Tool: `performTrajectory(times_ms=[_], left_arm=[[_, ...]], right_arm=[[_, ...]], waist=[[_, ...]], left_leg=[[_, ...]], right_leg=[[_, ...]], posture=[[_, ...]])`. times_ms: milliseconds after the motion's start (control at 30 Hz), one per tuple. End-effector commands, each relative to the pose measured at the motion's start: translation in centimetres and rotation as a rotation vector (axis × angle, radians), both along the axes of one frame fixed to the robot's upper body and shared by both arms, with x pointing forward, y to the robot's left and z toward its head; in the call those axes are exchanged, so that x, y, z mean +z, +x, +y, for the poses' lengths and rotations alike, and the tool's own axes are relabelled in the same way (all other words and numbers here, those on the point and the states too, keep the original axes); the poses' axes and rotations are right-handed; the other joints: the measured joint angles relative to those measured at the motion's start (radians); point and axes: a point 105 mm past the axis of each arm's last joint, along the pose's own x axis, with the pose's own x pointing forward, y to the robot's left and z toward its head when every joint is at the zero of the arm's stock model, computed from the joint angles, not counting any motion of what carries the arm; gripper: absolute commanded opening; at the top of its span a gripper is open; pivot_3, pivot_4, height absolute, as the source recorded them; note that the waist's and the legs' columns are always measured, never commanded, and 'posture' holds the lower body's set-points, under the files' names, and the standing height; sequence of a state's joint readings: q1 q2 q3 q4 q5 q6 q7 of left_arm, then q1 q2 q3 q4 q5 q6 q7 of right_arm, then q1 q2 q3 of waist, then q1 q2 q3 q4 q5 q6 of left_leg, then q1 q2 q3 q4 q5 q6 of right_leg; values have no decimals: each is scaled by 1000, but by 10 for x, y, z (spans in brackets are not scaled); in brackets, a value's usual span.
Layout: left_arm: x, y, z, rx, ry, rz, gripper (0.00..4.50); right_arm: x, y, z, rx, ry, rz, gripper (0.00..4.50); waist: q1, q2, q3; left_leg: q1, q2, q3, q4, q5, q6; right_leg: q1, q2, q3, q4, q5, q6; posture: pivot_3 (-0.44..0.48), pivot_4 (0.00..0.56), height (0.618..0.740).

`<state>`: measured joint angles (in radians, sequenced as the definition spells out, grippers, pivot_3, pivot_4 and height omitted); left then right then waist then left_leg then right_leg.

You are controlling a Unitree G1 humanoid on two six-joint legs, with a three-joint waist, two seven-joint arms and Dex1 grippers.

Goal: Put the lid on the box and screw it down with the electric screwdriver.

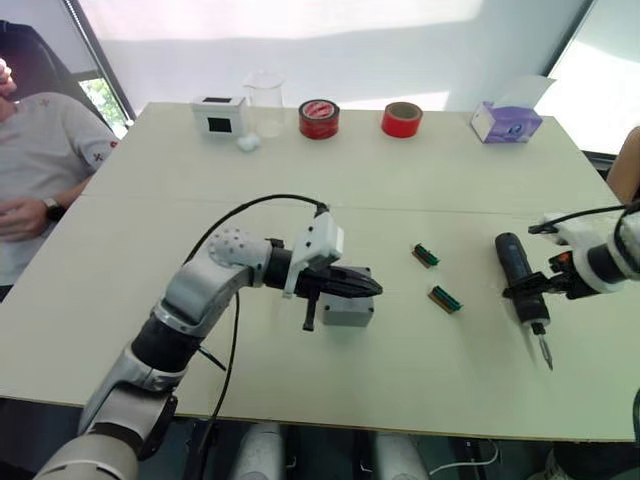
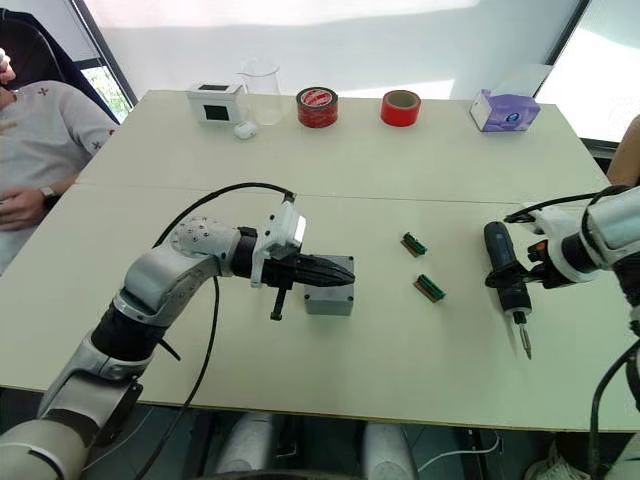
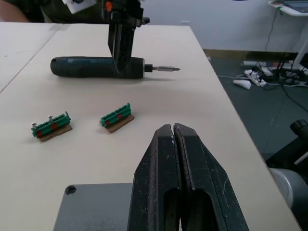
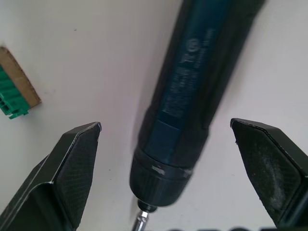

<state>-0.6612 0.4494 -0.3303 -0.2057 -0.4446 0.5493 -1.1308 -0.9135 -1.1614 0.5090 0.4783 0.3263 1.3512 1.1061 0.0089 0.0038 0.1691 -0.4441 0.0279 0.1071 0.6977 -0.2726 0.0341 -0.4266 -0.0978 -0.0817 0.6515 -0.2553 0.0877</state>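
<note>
Left gripper (image 3: 174,144) sits over the lid (image 3: 94,207), fingers pressed together with no gap, holding nothing between them. The lid lies flat on top of the box (image 2: 330,298), a screw hole showing at one corner, and the box stands on the tabletop (image 1: 400,190) in front of the robot. Over on the right, the electric screwdriver (image 1: 520,275) lies on the tabletop, bit pointing toward the robot's edge. The right gripper (image 4: 166,159) is spread wide, one finger on each side of the screwdriver's body near the chuck, neither finger touching it. Between box and screwdriver lie two green terminal blocks (image 1: 445,298), just beside each other. Along the far edge: a white box with a black screen (image 1: 218,115), a clear beaker (image 1: 263,103), two red tape rolls (image 1: 402,119) and a tissue box (image 1: 506,122). A person (image 1: 35,150) sits at the left side.
</note>
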Motion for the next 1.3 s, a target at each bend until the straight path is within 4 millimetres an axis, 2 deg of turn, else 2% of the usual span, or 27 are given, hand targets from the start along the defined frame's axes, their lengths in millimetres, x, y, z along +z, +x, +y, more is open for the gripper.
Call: performTrajectory(times_ms=[33, 133, 167, 233, 333, 433, 567, 633, 733, 800, 833, 867, 900, 1000, 1167, 1300], left_arm=[[5, -3, 2, 13, -9, -33, 0], [4, -3, 5, 30, -8, -29, 0], [4, -3, 5, 33, -9, -27, 0], [4, -3, 7, 42, -9, -24, 0], [3, -1, 11, 64, -8, -21, 0], [3, 4, 13, 87, -11, -18, 0], [1, 18, 27, 170, 2, -13, 0], [2, 30, 42, 245, 8, -12, 0], [4, 44, 59, 324, 7, -10, 0], [6, 48, 65, 345, 2, -3, 0], [7, 50, 68, 352, 1, -1, 0], [6, 51, 69, 355, 6, 3, 0], [7, 53, 68, 359, 7, 10, 0], [10, 54, 66, 345, 5, 27, 0], [6, 51, 60, 302, 48, 23, 0], [-3, 49, 52, 267, 91, 6, 0]], right_arm=[[3, 3, -3, 17, -22, 1, 4493], [-4, 2, -4, 52, -42, 28, 3821], [-5, 1, -3, 57, -40, 36, 3320], [-6, 0, -2, 65, -39, 47, 2793], [-11, 1, -2, 69, -44, 53, 1769], [-8, 6, -1, 59, -36, 23, 1764], [13, 24, 0, 106, -56, -129, 1764], [45, 45, 15, 149, -1, -340, 1764], [102, 64, 49, 230, 153, -730, 1764], [129, 64, 64, 234, 243, -943, 1764], [136, 62, 70, 228, 275, -1005, 1764], [144, 56, 83, 230, 348, -1084, 1764], [151, 47, 106, 267, 435, -1177, 1764], [158, 20, 152, 328, 578, -1354, 1764], [141, 4, 184, 310, 594, -1430, 1764], [128, -3, 200, 324, 584, -1442, 1764]], waist=[[1, 0, 0], [0, 0, 0], [1, 0, 0], [1, 0, 0], [0, 0, 0], [0, 0, 0], [-11, 0, 0], [-22, 1, 0], [-26, 6, 4], [-21, 6, 4], [-19, 6, 4], [-13, 6, 4], [-7, 6, 4], [4, 4, 4], [6, 5, 4], [0, 4, 4]], left_leg=[[0, 0, 0, 0, 0, 0], [0, 0, 0, 0, 0, -1], [0, 0, 0, 0, 1, -1], [0, 0, 0, 0, 1, -1], [0, 0, 0, 0, 1, -2], [0, 0, 0, 0, 1, -2], [0, 0, 0, 1, 2, -3], [1, 0, 1, 1, 2, -4], [0, 1, 2, 0, 4, -7], [0, 2, 2, -1, 5, -8], [0, 2, 2, -2, 5, -9], [0, 2, 1, -3, 6, -10], [0, 2, 0, -4, 6, -10], [0, 3, -1, -3, 6, -11], [-1, 0, -1, 0, 5, -8], [0, -1, 0, 0, 4, -7]], right_leg=[[0, 0, 0, 0, 0, 0], [0, 0, 0, 0, 0, 0], [0, 0, 0, 0, 0, 0], [0, 0, 0, 0, 0, 0], [0, 0, 0, 0, 0, 0], [0, 0, 0, 0, 0, 0], [1, 0, 0, 0, 0, 0], [1, 0, 0, 1, 0, 0], [-1, 1, 0, 3, 1, 0], [-3, 2, 0, 4, 0, 0], [-3, 2, 0, 4, 0, 0], [-3, 2, -1, 4, 0, 0], [-3, 3, -1, 4, 0, 0], [-1, 3, -2, 3, 0, 0], [0, 1, -2, 3, 0, 1], [1, 0, -2, 2, 1, 2]], posture=[[0, 150, 715], [0, 150, 715], [0, 150, 715], [0, 150, 715], [0, 150, 715], [0, 150, 715], [0, 150, 715], [0, 150, 715], [0, 150, 715], [0, 150, 715], [0, 150, 715], [0, 150, 715], [0, 150, 715], [0, 150, 715], [0, 150, 715], [0, 150, 715]])
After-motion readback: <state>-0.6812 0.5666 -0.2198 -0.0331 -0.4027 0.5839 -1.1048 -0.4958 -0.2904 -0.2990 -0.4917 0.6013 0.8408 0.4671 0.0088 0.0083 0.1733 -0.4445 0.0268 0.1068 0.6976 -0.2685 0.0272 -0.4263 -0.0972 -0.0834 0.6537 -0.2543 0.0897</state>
